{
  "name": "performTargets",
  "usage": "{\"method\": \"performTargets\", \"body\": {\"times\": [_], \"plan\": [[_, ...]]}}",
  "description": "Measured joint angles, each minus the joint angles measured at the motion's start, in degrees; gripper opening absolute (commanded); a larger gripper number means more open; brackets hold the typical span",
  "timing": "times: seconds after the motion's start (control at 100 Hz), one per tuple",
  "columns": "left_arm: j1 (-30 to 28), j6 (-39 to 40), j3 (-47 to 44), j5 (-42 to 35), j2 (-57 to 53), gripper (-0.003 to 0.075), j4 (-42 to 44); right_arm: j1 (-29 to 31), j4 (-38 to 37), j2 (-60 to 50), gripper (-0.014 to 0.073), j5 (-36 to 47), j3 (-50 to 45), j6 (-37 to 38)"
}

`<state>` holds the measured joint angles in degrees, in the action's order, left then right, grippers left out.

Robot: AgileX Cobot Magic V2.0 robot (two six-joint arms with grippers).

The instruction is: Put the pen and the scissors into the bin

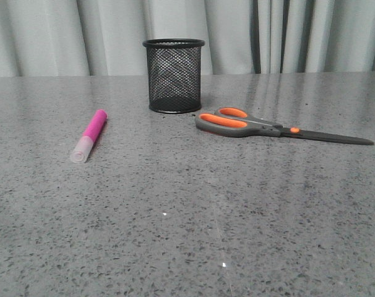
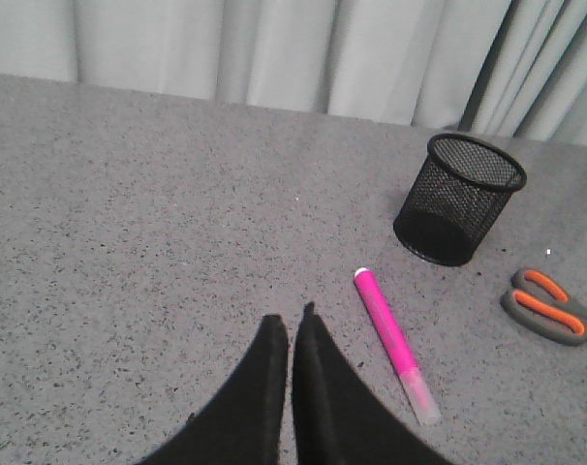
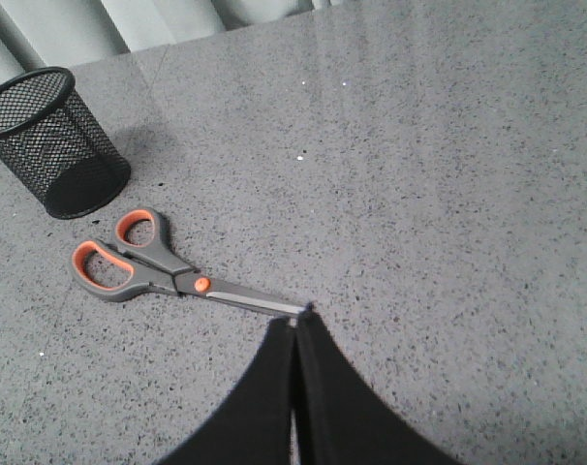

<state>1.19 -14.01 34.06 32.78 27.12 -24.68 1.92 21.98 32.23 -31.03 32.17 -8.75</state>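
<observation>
Scissors tips hidden — behind right fingers.

The black mesh bin stood upright on the table; the pink pen lay to its left, the closed orange-handled scissors to its right.

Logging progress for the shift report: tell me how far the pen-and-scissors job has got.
Nothing looks done: the bin stands upright with no pen or scissors visible in it. The pen lies on the table to its left, the scissors lie closed to its right. Nothing is in hand: the left gripper and right gripper are both shut and hold nothing. Both pick-ups and drops are left.
</observation>
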Motion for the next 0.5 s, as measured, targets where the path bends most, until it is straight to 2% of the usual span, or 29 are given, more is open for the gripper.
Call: {"method": "performTargets", "body": {"times": [0.1, 0.18, 0.28, 0.36, 0.43, 0.5], "plan": [[0.0, -0.4, 2.0, 2.1, 2.9, -0.0013, 0.1, 0.0, 0.0, 2.8, -0.0041, -1.3, 2.5, -0.6], [0.0, -0.5, 2.6, 2.7, 4.5, 0.0034, -0.1, 0.0, 0.0, 4.4, 0.0062, -2.8, 3.8, -1.5], [0.0, -0.5, 3.0, 3.0, 6.2, 0.0181, -1.1, 0.0, 0.0, 6.0, 0.0262, -4.5, 5.0, -1.8], [0.0, -0.5, 3.0, 3.3, 7.5, 0.0356, -2.1, 0.0, 0.0, 6.8, 0.0412, -5.2, 5.6, -1.9], [0.0, -0.6, 3.0, 3.5, 8.6, 0.0466, -3.1, 0.0, 0.0, 7.1, 0.0433, -5.6, 6.0, -1.9], [0.0, -1.9, 3.0, 3.9, 9.7, 0.0481, -4.3, 0.0, -0.1, 7.1, 0.0433, -5.7, 6.2, -1.9]]}}
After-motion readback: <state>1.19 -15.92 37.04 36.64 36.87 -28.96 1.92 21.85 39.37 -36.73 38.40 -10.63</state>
